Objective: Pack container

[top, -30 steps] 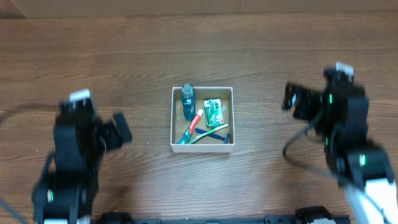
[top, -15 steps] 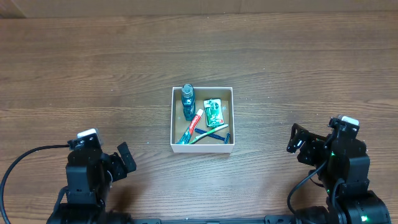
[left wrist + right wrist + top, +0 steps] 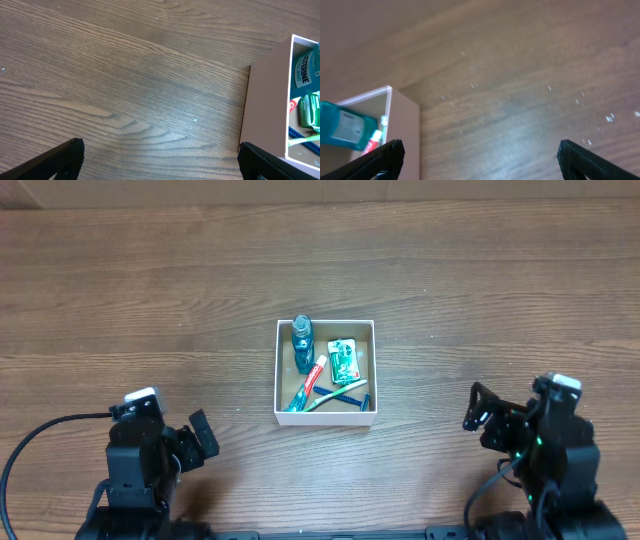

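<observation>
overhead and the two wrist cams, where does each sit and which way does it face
Overhead: fixed above the table, looking straight down on the container; left arm and right arm at the bottom edge.
Left wrist: raised, facing mostly bare table, container at the right edge; left jaws open, tips in the bottom corners.
Right wrist: raised, facing mostly bare table, container at the left edge; right jaws open, tips likewise.
Shared: all three show the teal Listerine bottle.

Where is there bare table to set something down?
The table is bare between the container and the left tool, between it and the right tool, and along the far edge. Crowded only inside the container, among the toiletries.
</observation>
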